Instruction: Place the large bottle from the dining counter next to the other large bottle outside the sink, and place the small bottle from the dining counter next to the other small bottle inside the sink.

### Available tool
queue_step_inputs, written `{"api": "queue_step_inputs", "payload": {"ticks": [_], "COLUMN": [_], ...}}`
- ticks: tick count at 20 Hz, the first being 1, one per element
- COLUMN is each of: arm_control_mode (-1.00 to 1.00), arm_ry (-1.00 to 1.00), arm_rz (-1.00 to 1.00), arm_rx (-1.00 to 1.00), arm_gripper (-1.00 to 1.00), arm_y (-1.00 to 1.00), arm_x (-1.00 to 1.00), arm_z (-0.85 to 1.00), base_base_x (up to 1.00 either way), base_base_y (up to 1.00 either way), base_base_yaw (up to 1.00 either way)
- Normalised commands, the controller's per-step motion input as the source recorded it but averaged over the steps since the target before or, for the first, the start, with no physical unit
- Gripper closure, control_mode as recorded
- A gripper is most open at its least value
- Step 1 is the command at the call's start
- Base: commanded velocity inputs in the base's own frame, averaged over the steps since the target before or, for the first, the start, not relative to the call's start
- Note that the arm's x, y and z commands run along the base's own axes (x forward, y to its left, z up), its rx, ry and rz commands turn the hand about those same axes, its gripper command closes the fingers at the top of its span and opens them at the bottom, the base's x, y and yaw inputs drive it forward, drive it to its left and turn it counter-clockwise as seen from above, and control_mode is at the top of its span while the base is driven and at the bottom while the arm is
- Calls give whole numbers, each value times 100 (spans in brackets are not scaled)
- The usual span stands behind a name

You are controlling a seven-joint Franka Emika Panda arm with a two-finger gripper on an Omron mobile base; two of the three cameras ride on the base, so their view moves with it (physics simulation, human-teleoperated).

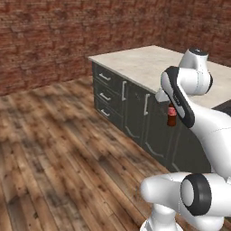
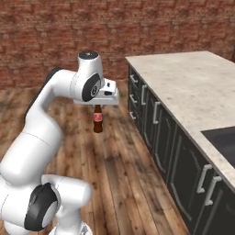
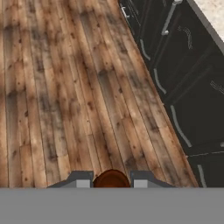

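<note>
The gripper (image 2: pixel 97 106) is clamped on the neck of the small bottle (image 2: pixel 97 121), which hangs upright above the wooden floor (image 2: pixel 119 174) beside the dark cabinets (image 2: pixel 156 133). Judged light, rigid and slick; a neck grip suits it. The arm is folded, hand pointing down.

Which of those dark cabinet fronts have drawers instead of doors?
The end unit nearest the brick wall: three stacked drawers with short horizontal handles. The other fronts are tall doors with vertical handles.
</note>
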Motion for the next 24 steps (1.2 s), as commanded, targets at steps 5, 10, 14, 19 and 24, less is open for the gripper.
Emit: {"api": "queue_step_inputs", "payload": {"ticks": [5, 10, 14, 19, 24], "arm_control_mode": [100, 100, 100, 100, 100], "arm_ry": [0, 0, 0, 0, 0], "arm_rz": [0, 0, 0, 0, 0], "arm_rx": [0, 0, 0, 0, 0], "arm_gripper": [100, 100, 100, 100, 100], "arm_y": [0, 0, 0, 0, 0], "arm_x": [0, 0, 0, 0, 0], "arm_z": [0, 0, 0, 0, 0], "base_base_x": [0, 0, 0, 0, 0], "base_base_y": [0, 0, 0, 0, 0], "base_base_yaw": [-25, -25, -25, -25, -25]}}
